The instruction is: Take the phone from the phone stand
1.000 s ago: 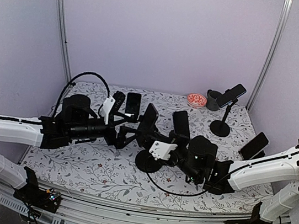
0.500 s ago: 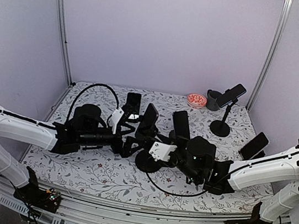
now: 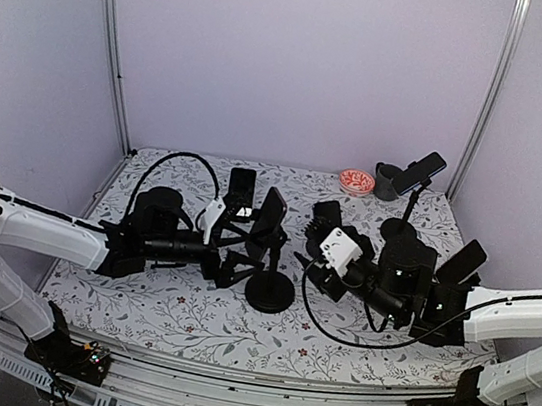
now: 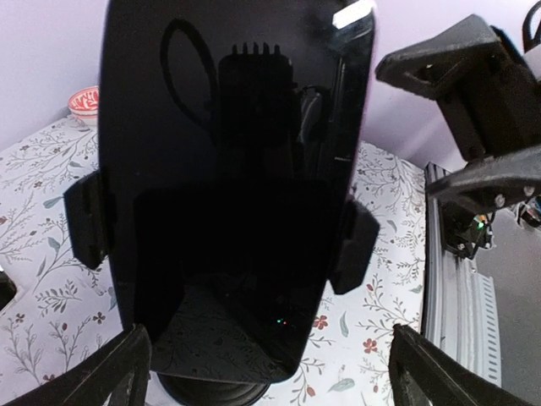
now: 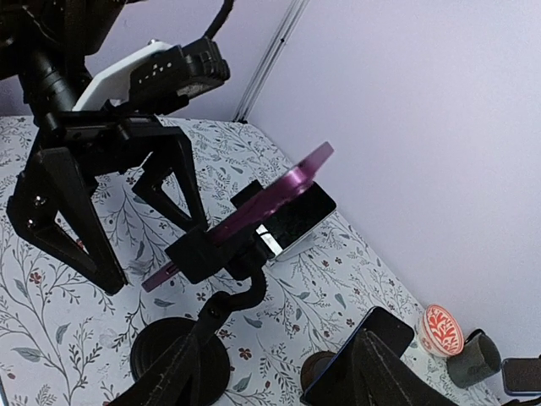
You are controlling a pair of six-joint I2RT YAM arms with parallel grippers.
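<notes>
Phone: The dark phone (image 3: 270,215) is clamped in the phone stand (image 3: 270,291) at the middle of the flowered surface (image 3: 184,317). Its glossy face is towards your left arm and its long axis is upright with a slight lean.
Left hand: Your left hand (image 4: 269,338) is spread wide and holds nothing. Its fingers (image 4: 110,372) show on either side of the phone's lower half, below the stand's side clamps (image 4: 84,220).
Right hand: Your right hand (image 5: 279,338) is also parted, with nothing between its fingers. It hangs to the right of the stand, apart from it, and looks at the phone's purple edge.
Nearer arm: The left. The phone lies straight ahead of it, close enough to fill its wrist camera.
Grip line: Closing the left hand would squeeze across the phone's short width, square to the long axis.
Uncertain: No view settles whether the left fingertips have reached the phone's edges or stop just short.
Way out: Judging by the clamps, the phone probably has to slide up along its long axis, and the stand may lift with it.
</notes>
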